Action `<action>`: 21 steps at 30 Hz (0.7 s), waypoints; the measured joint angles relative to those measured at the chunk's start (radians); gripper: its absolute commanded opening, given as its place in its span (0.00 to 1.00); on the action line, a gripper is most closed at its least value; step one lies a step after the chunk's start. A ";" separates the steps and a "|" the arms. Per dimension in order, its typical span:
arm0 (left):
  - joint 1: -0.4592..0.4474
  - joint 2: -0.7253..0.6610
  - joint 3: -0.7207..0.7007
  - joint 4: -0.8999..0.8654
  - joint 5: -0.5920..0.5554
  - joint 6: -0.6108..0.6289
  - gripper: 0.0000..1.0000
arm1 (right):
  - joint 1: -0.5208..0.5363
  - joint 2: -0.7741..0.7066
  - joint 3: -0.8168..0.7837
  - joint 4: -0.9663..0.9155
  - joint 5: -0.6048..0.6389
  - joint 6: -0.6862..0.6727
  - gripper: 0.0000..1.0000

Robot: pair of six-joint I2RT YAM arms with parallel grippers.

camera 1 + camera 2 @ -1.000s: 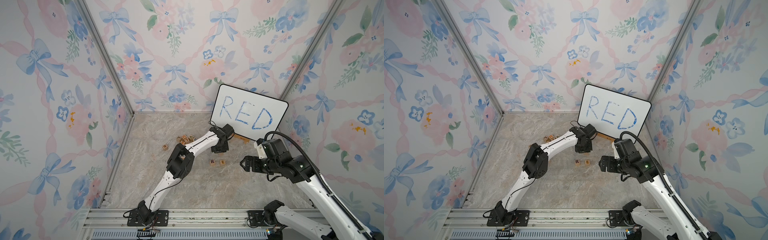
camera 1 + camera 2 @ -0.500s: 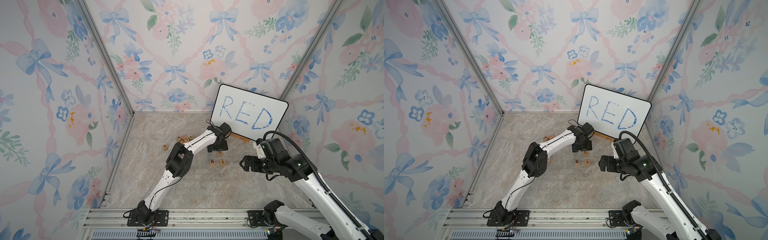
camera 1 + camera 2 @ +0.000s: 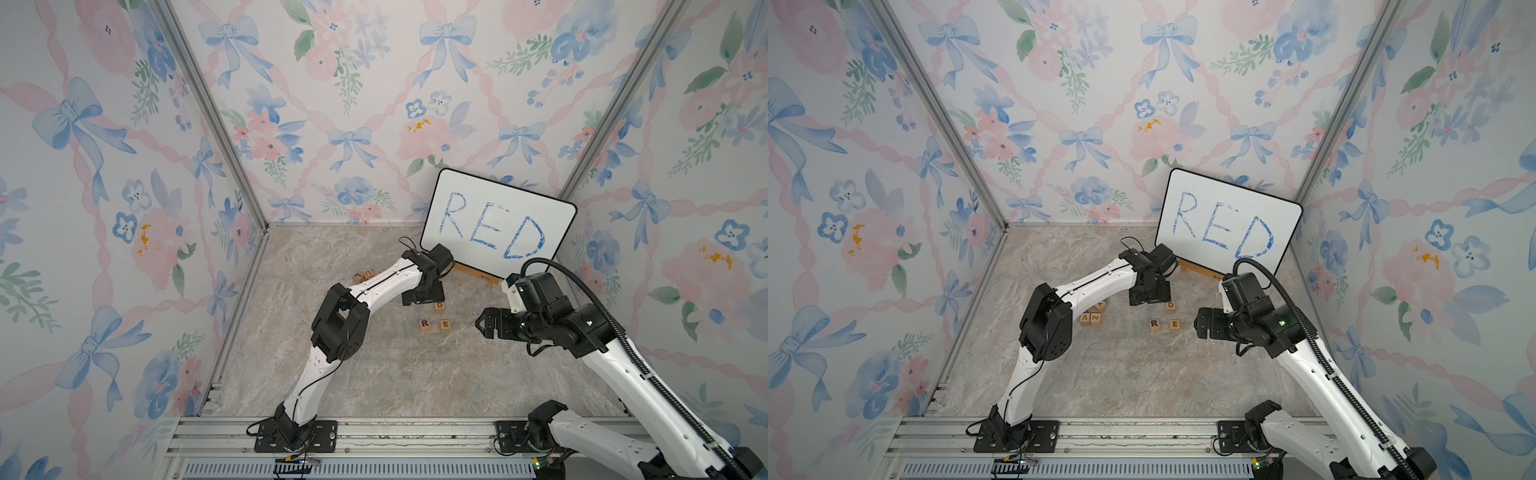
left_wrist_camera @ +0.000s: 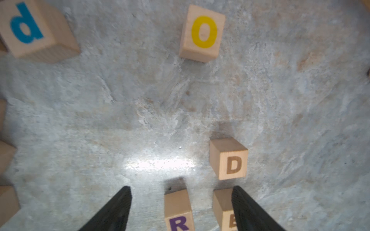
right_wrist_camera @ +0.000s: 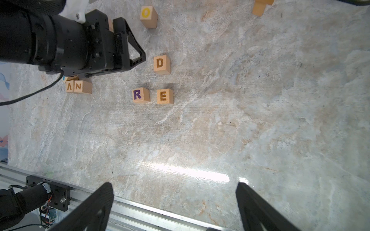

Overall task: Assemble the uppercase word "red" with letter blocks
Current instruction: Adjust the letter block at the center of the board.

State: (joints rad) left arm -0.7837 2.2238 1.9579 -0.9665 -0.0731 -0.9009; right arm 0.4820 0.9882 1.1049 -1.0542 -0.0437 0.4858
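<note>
A: Our left jaws stand apart and empty. The D block [image 5: 161, 64] sits on the table [image 5: 260, 120] near the E block [image 5: 165, 96], but off the row, toward the whiteboard [image 3: 498, 224].
B: Our right jaws are wide and empty too, well apart from the blocks.
A: Then we should grip D squarely and keep its letter up. We set it just beside E, on the side away from the R block [image 5: 141, 95], without nudging E.

High downward overviews, close wrist views, blocks [image 3: 424, 323] shared
</note>
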 measured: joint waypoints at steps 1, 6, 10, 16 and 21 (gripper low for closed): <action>0.000 -0.003 -0.012 0.000 -0.002 0.001 0.68 | 0.004 0.004 0.000 0.001 0.000 -0.004 0.97; -0.002 -0.003 -0.067 -0.002 0.000 -0.001 0.65 | 0.013 0.026 -0.006 0.010 0.000 -0.019 0.97; -0.010 -0.003 -0.072 0.000 0.003 -0.005 0.65 | 0.018 0.041 -0.008 0.012 0.000 -0.024 0.97; -0.036 -0.003 -0.081 0.000 0.015 -0.021 0.65 | 0.019 0.055 -0.008 0.019 0.000 -0.034 0.97; -0.057 -0.003 -0.095 0.002 0.027 -0.035 0.63 | 0.019 0.056 -0.008 0.019 0.000 -0.035 0.97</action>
State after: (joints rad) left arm -0.8410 2.2208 1.8626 -0.9646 -0.0460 -0.9363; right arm 0.5011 1.0439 1.0973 -1.0351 -0.0437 0.4511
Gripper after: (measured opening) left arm 0.638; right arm 0.971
